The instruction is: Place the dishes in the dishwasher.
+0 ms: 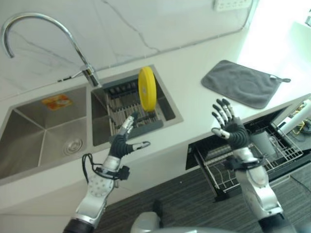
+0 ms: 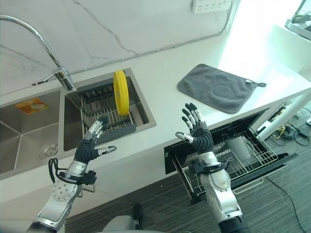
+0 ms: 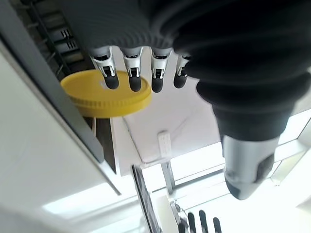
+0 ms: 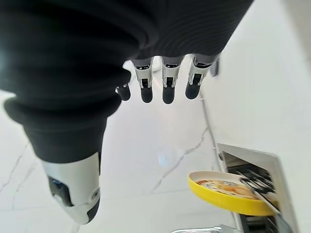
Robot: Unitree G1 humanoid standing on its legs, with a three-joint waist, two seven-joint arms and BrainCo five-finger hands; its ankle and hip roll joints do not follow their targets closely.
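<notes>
Standing on edge in the sink rack [image 1: 127, 112], yellow plate [image 1: 146, 88] remains unloaded, dishwasher basket [image 2: 243, 158] pulled out, left hand [image 1: 122, 142] and right hand [image 1: 230, 127] released, empty.

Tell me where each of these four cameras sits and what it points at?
Left eye view: on the head, looking down at the sink and open dishwasher rack; both arms show.
Right eye view: beside it, same scene.
Left wrist view: looks along the open left hand at the yellow plate.
Right wrist view: looks along the open right hand.
Shared: the yellow plate shows in all four.
</notes>
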